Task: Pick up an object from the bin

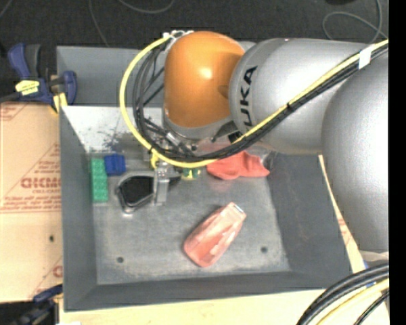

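My gripper (162,189) comes down under the orange wrist cover in the left half of the bin, right beside a black rounded thing with a shiny rim (135,191) and touching or nearly touching its right side. A blue block (114,164) lies just up-left of that black thing, and a green studded brick (99,180) lies lengthwise to its left. A crumpled red cloth (238,167) lies to the right of the gripper, partly hidden by the arm.
A pink, clear-wrapped packet (215,234) lies tilted in the bin's front middle. The arm and its cables cover the back and right of the bin. Bare floor shows at the front left and front right.
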`<action>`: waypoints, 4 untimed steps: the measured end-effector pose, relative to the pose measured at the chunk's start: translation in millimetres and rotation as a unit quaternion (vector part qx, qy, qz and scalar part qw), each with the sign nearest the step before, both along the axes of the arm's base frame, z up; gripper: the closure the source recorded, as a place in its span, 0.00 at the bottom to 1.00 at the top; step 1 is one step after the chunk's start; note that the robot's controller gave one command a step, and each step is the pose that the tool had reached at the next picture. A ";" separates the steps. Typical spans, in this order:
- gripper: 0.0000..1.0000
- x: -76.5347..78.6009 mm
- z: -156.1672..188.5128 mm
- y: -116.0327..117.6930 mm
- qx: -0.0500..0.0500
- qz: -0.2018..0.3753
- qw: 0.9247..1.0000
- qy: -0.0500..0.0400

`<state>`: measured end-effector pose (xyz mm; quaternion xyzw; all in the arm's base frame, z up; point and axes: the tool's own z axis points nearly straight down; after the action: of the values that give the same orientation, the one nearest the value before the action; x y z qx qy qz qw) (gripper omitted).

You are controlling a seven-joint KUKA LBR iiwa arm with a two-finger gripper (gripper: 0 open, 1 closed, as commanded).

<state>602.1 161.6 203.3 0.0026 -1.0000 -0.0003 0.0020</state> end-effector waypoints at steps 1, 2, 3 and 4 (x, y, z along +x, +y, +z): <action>0.00 1.3 5.0 -0.8 0.001 -0.002 1.000 -0.004; 0.00 7.2 -21.8 -2.1 0.001 0.037 0.999 -0.007; 0.00 14.1 -80.9 6.3 0.001 0.028 1.000 -0.007; 1.00 14.5 -130.2 -5.2 0.004 0.005 1.000 -0.010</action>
<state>616.6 156.4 73.0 0.0076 -0.9999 -0.0038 -0.0076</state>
